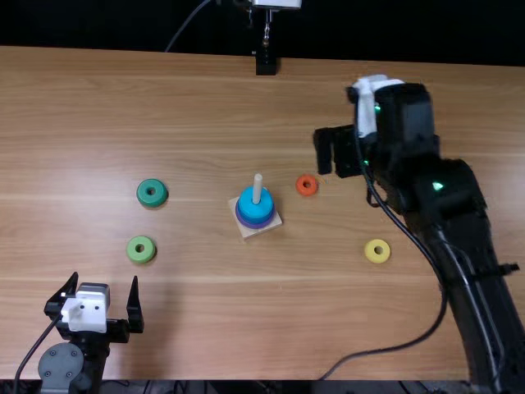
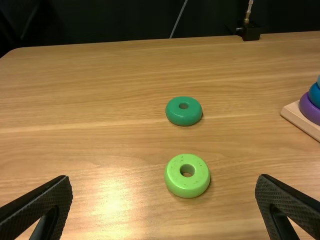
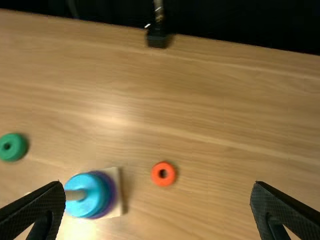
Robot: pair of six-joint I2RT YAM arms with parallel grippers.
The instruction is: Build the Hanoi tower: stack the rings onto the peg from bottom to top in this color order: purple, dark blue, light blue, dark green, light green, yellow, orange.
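- Top view: on the desk (image 1: 205, 328), the wooden base (image 1: 264, 231) stands between the left and right edges, its peg (image 1: 257, 187) upright.
- Around the peg lie the purple ring (image 2: 311, 109), the dark blue ring (image 2: 314, 96) above it and the light blue ring (image 1: 255, 203) on top.
- Toward the desk's left edge lie the dark green ring (image 1: 152, 193) and, closer to the near edge, the light green ring (image 1: 141, 249).
- The orange ring (image 1: 307, 185) lies right of the base; the yellow ring (image 1: 377, 251) is farther right and nearer the near edge.
- The left hand (image 1: 102, 281) is by the near edge, its fingers wide apart with nothing between them.
- The right hand (image 1: 334, 153) is over the desk's right part, beyond the orange ring toward the far edge, fingers spread and empty.
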